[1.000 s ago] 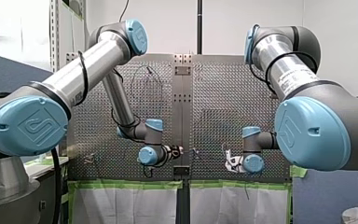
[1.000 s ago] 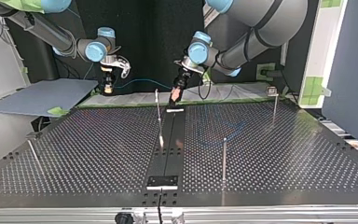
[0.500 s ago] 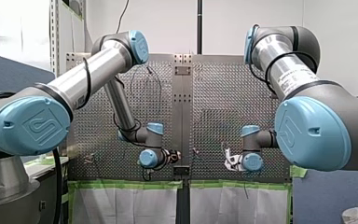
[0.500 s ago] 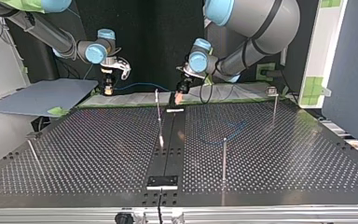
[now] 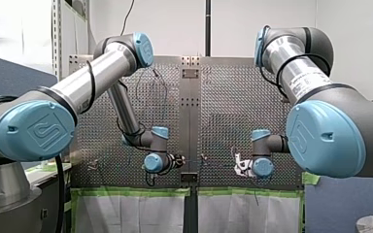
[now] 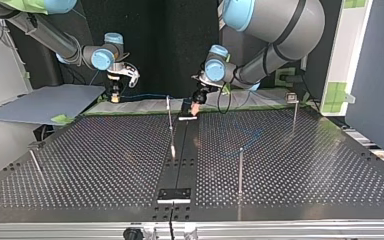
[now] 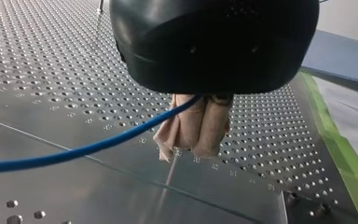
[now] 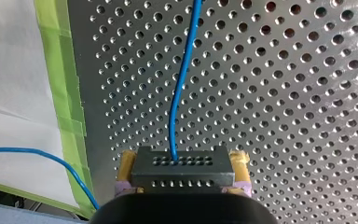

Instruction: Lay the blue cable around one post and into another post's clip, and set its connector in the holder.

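Note:
The thin blue cable (image 7: 98, 147) runs out sideways from between the beige pads of my left gripper (image 7: 193, 147), which is shut on it just above the perforated table. My right gripper (image 8: 182, 186) has yellow pads shut on the grey connector block (image 8: 182, 169), and the cable (image 8: 179, 88) leaves its face. In the top view my left gripper (image 6: 196, 103) hangs near the far edge by the centre strip, and my right gripper (image 6: 114, 93) is at the view's left. The cable (image 6: 150, 95) spans between them, with a loose loop (image 6: 247, 136) on the table.
Thin upright posts stand on the table: one near the centre strip (image 6: 169, 114), one at mid right (image 6: 240, 170), one at far right (image 6: 294, 112), and a leaning one at the left (image 6: 35, 162). A small plate (image 6: 175, 194) sits on the strip's near end. Green tape (image 8: 60, 70) lines the edge.
My left gripper has shifted a little toward the top view's right with the cable. The span of cable between the two grippers now shows straighter. My right gripper has barely moved.

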`<act>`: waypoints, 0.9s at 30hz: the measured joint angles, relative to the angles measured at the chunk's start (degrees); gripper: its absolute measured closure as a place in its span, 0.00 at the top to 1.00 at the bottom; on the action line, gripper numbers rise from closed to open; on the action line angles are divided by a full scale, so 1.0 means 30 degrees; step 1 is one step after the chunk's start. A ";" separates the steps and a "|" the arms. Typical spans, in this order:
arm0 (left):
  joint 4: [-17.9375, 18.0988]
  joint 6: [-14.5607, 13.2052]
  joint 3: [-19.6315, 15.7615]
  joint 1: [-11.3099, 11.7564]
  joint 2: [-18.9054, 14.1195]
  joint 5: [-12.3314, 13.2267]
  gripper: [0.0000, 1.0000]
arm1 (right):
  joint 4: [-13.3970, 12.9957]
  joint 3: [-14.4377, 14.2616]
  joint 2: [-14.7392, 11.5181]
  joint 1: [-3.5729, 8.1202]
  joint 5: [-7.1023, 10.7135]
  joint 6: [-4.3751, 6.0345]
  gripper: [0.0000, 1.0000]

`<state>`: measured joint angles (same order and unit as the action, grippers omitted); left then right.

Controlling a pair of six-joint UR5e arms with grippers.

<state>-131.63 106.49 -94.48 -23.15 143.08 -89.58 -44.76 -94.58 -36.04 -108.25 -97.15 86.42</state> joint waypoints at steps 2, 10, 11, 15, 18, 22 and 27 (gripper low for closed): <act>-0.0005 -0.0039 0.0003 0.0032 0.0000 -0.0058 0.01 | 0.0071 0.0050 -0.0005 0.0010 -0.0041 0.0046 0.00; 0.0043 -0.0176 0.0046 0.0028 0.0003 -0.0121 0.01 | 0.0132 0.0291 -0.0010 0.0025 -0.0545 0.0071 0.00; 0.0050 -0.0167 0.0100 0.0029 0.0006 -0.0113 0.01 | 0.0143 0.0337 -0.0010 0.0016 -0.0570 0.0063 0.00; -0.0022 -0.0128 0.0340 0.0002 0.0009 -0.0099 0.01 | 0.0248 0.0545 -0.0004 -0.0028 -0.0605 0.0004 0.00; -0.0138 -0.0115 0.0470 -0.0010 0.0008 -0.0095 0.01 | 0.0372 0.0643 -0.0006 -0.0034 -0.0618 -0.0042 0.00; -0.0205 -0.0029 0.0523 0.0025 0.0010 -0.0094 0.01 | 0.0447 0.0683 -0.0006 -0.0037 -0.0631 -0.0079 0.00; -0.0219 0.0030 0.0528 0.0069 0.0011 -0.0101 0.01 | 0.0502 0.0792 -0.0003 0.0018 -0.0618 -0.0059 0.00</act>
<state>-132.28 106.58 -92.90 -22.95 143.11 -89.88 -43.26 -92.20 -36.05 -108.20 -99.01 86.24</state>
